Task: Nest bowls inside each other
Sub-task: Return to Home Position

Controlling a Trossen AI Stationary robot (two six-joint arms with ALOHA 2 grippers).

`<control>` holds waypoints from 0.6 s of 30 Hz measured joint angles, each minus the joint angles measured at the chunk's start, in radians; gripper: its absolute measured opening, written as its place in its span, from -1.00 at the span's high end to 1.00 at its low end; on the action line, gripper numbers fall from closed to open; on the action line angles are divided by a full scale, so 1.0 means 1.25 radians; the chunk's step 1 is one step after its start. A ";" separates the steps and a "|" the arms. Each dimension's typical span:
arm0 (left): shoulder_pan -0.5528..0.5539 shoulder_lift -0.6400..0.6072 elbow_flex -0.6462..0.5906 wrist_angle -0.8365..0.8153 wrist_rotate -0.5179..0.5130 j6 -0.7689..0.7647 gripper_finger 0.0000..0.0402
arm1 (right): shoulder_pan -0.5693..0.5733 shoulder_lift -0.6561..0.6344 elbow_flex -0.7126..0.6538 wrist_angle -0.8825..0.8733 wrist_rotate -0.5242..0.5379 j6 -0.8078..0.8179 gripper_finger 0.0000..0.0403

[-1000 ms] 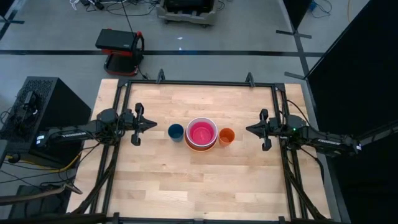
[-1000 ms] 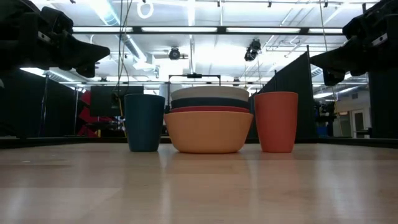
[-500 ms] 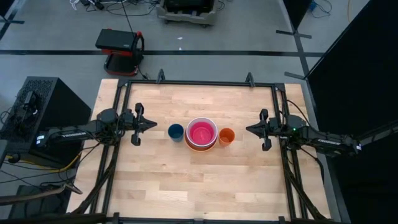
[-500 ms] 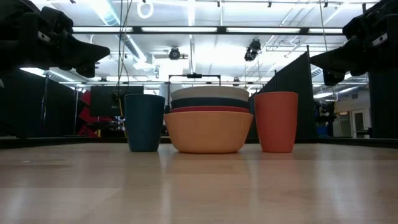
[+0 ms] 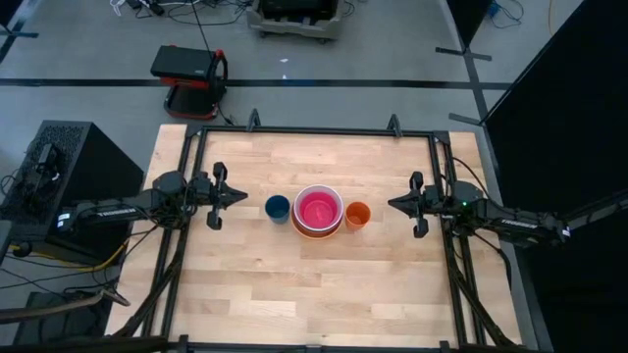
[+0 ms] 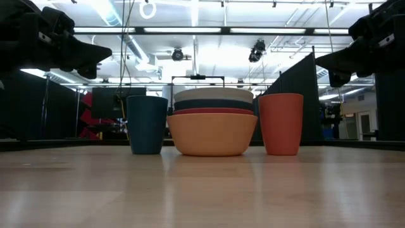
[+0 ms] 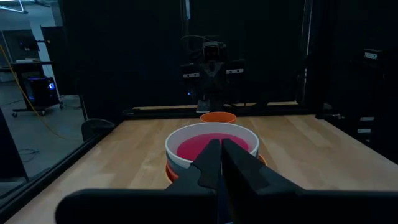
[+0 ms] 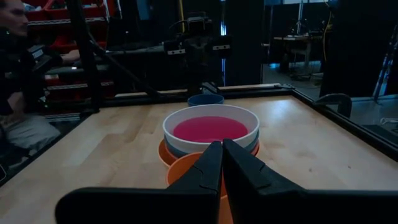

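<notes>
The bowls [image 5: 318,211] stand nested in one stack at the table's middle. In the low view the yellow-orange bowl [image 6: 212,133] rests on the wood with red-orange, dark teal and white rims above it; the magenta pink bowl [image 7: 208,145] lies inside the white one. My left gripper [image 5: 241,196] hangs shut above the table left of the stack, its fingers level and pointing at it. My right gripper [image 5: 392,204] hangs shut on the stack's right side, also level and pointing at it. Neither touches anything.
A dark teal cup [image 5: 278,207] stands upright just left of the stack and an orange cup [image 5: 358,215] just right of it. A black frame [image 5: 314,131] runs round the table. A person [image 8: 18,93] sits beyond the table's near side.
</notes>
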 joint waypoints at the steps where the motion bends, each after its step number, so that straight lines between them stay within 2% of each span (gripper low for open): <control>1: 0.000 0.000 0.000 0.000 0.000 0.000 0.99 | 0.000 0.000 0.000 0.000 0.000 0.000 1.00; 18: 0.000 0.000 0.000 0.000 0.000 0.000 0.97 | 0.000 0.000 0.000 0.000 0.000 0.000 1.00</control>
